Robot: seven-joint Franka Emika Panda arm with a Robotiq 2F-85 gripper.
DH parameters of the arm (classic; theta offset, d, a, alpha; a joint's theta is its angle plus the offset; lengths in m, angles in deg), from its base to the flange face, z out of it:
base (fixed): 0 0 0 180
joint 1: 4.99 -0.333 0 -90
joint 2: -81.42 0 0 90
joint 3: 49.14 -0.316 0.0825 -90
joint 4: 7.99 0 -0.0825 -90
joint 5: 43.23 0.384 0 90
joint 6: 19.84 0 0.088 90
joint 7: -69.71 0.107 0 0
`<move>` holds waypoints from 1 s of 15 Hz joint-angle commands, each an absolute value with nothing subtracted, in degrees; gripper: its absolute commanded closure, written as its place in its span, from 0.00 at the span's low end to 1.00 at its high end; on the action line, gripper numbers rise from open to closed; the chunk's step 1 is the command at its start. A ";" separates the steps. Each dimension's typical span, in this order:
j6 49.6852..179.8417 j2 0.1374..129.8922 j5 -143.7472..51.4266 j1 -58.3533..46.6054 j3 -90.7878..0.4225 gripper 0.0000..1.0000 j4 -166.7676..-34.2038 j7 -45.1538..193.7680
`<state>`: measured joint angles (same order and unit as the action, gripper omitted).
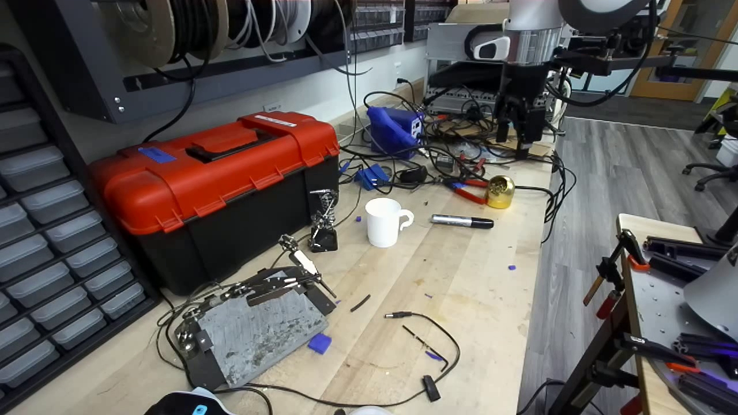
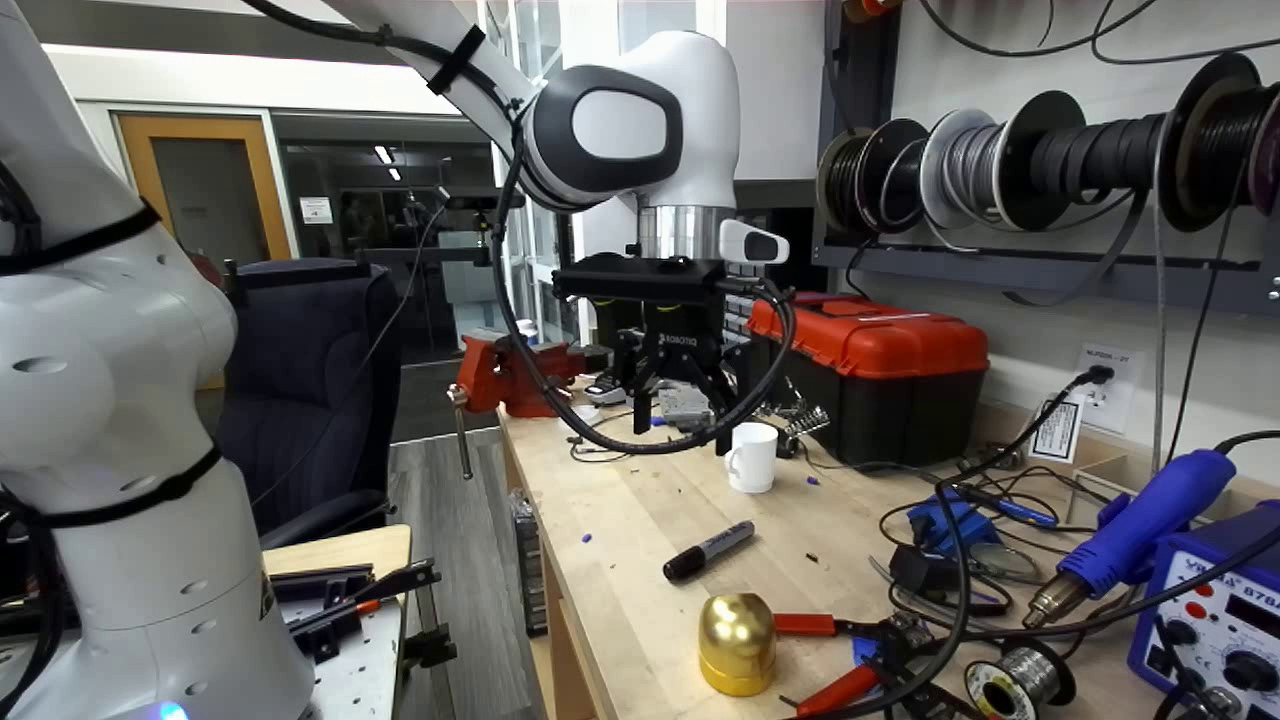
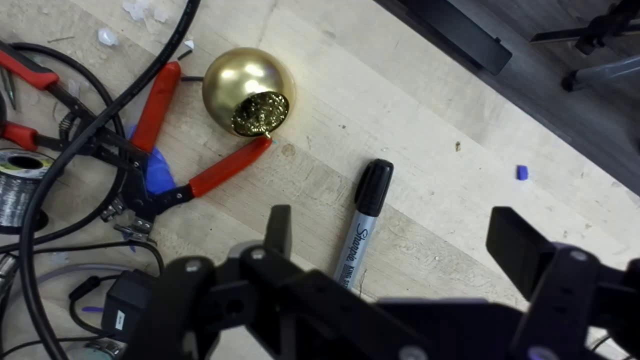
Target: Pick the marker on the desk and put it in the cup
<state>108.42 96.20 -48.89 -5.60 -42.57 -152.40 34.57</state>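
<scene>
Arm (image 2: pixel 700 120): in an exterior view you've got the base (image 2: pixel 180 620) on a side table (image 2: pixel 345 548), upper links cut off at top of frame, forearm sloping down to the wrist (image 2: pixel 680 232).
Wrist: approx. vert., w/ a blk cable (image 2: pixel 640 447) looped low in front of your tool (image 2: pixel 683 427).
Tool: pointing straight down, well above the tabletop (image 1: pixel 473 276); your fingers (image 3: pixel 279 230) are spread wide, w/ nothing held.
Marker (image 3: pixel 361 225): flat on the tabletop, apart from your tool; in wrist view it shows btwn the fingers, below them, blk cap toward top of frame, other end hidden behind tool parts.
Cup (image 1: pixel 381 225): white, upright on tabletop nr the marker; in an exterior view its handle faces the marker.
Gold pot (image 3: pixel 250 90): on tabletop off the marker's cap end, red-handled cutters (image 3: pixel 227 167) just beside it; can't tell if they touch.
Toolbox (image 1: pixel 230 190): red lid, blk body, at back of tabletop past the cup; coil stand (image 1: pixel 324 239) btwn the two.
Blue station (image 2: pixel 1220 610): also at tabletop back, well apart from the marker, blue wand (image 2: pixel 1160 530) at its side.
</scene>
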 commanded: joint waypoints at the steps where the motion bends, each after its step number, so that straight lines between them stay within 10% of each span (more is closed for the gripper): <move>1: 109.78 96.91 -48.99 -4.43 -43.08 0.00 -153.33 40.92; 15: 109.14 96.35 -47.89 -4.77 -43.31 0.00 -153.44 48.39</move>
<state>108.41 96.05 -47.96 -5.27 -43.04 -152.81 48.51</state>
